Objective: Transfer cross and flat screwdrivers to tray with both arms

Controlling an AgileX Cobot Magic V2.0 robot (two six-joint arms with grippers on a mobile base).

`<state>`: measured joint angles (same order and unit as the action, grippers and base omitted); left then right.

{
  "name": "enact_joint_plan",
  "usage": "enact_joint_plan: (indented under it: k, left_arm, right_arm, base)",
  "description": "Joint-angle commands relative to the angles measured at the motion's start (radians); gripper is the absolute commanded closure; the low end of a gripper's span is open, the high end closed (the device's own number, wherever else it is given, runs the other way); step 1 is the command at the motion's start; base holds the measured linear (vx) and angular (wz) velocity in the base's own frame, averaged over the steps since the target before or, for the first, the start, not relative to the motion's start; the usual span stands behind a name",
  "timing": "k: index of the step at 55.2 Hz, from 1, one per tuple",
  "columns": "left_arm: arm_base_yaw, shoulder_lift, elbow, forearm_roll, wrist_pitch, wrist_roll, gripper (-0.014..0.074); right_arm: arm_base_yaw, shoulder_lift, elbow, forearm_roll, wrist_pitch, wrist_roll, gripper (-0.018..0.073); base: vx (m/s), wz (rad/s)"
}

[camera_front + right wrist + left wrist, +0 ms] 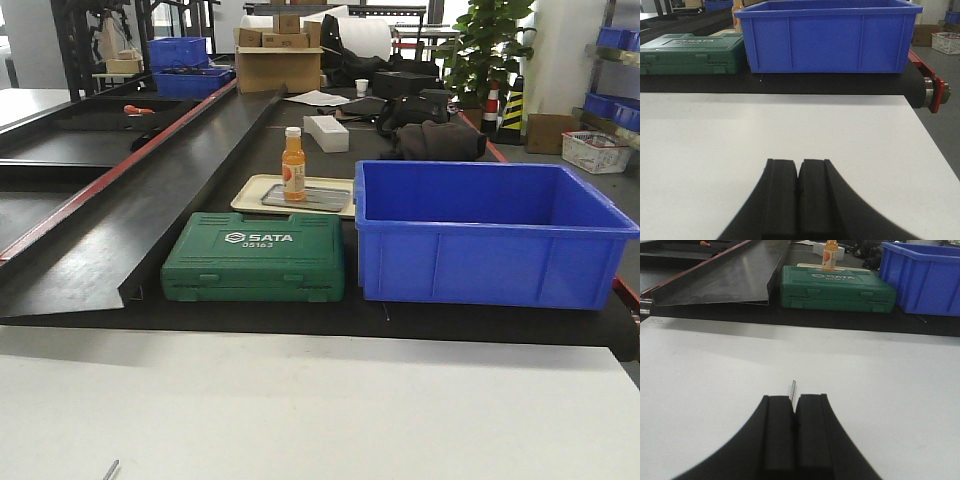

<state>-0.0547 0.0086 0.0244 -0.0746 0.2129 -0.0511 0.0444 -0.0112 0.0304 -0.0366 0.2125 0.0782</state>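
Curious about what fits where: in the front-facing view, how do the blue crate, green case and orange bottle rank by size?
1. blue crate
2. green case
3. orange bottle, though it stands farther back.

The green tool case (256, 258) reads "SATA" with "05163" beneath.

Thin screwdriver shaft (792, 388) gripped in left tool (794, 399).

bottle (293, 165) on tray (248, 195), behind case (255, 257)
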Motion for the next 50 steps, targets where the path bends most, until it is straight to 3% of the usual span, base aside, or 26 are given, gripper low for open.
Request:
enact_joint_plan:
  k: [1, 50]
  left_arm:
    - [0.004, 0.011, -0.025, -0.002, -0.080, -0.007, 0.0602]
    - [0.004, 0.011, -0.026, -0.002, -0.125, 0.005, 0.0602]
  right_arm:
    - [-0.003, -0.005, 0.007, -0.007, -0.079, -0.002, 0.0567]
    - [-0.003, -0.005, 0.007, -0.007, -0.092, -0.002, 0.0567]
  base:
    - [0.00, 0.00]
    - [0.00, 0.00]
